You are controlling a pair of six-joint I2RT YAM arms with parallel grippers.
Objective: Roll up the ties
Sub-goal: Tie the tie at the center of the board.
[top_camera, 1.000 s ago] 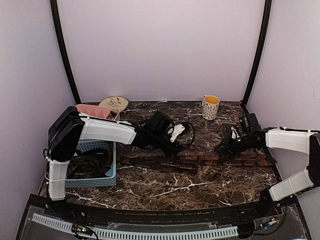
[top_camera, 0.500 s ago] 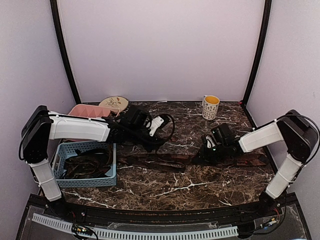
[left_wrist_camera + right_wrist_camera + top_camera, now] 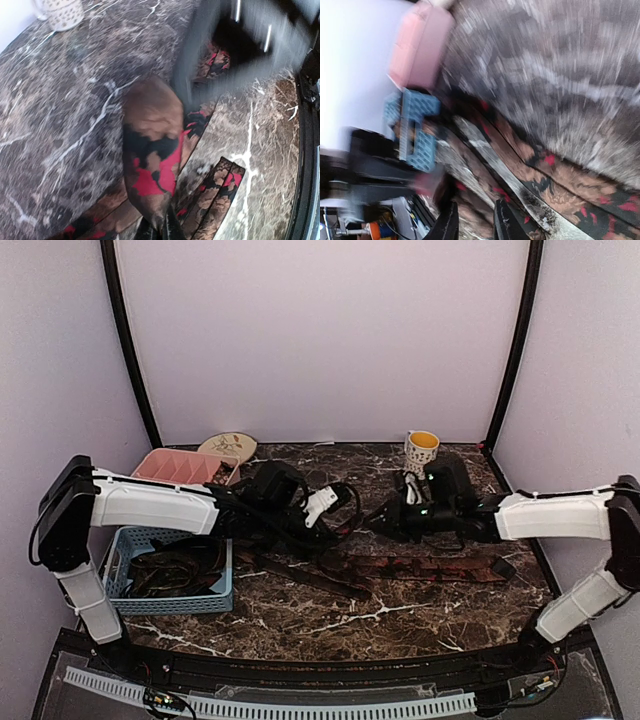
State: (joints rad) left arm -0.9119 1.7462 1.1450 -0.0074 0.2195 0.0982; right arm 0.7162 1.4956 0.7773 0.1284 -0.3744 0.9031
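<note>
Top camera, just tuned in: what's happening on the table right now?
Both arms are working a patterned tie laid across the middle of the table. The left gripper looks closed on part of it, with the fabric folded up in front of its camera. The right gripper is low over the strip with its fingers apart, but the blur hides whether it grips. No rolled coil shows yet. More ties lie in the blue basket on the left.
</note>
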